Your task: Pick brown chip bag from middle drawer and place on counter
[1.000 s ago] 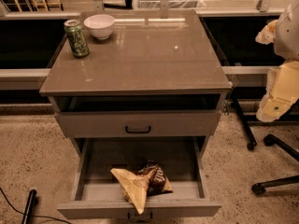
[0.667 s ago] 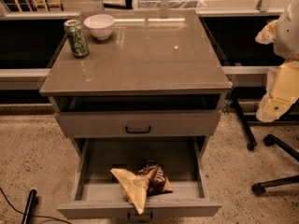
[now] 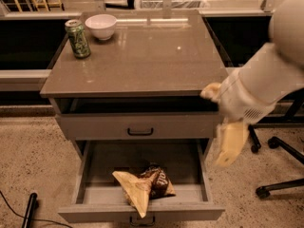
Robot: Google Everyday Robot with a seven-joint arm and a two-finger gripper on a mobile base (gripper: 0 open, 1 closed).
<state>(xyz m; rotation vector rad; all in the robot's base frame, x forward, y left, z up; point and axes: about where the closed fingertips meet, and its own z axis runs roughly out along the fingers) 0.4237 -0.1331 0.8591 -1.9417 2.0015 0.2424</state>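
The brown chip bag (image 3: 144,186) lies crumpled on the floor of the open middle drawer (image 3: 99,194), near its front, with a pale tan corner hanging over the front edge. My gripper (image 3: 230,142) hangs at the end of the white arm by the cabinet's right side. It is level with the upper drawer front (image 3: 140,126), above and to the right of the bag, and holds nothing. The counter (image 3: 142,61) is the glossy grey-brown top above.
A green can (image 3: 78,38) and a white bowl (image 3: 100,26) stand at the counter's back left. An office chair base with casters (image 3: 274,175) is on the floor to the right. A black object (image 3: 29,211) lies at the lower left.
The arm has swung in from the far right toward the cabinet's right front corner. The bag and drawer have not moved.
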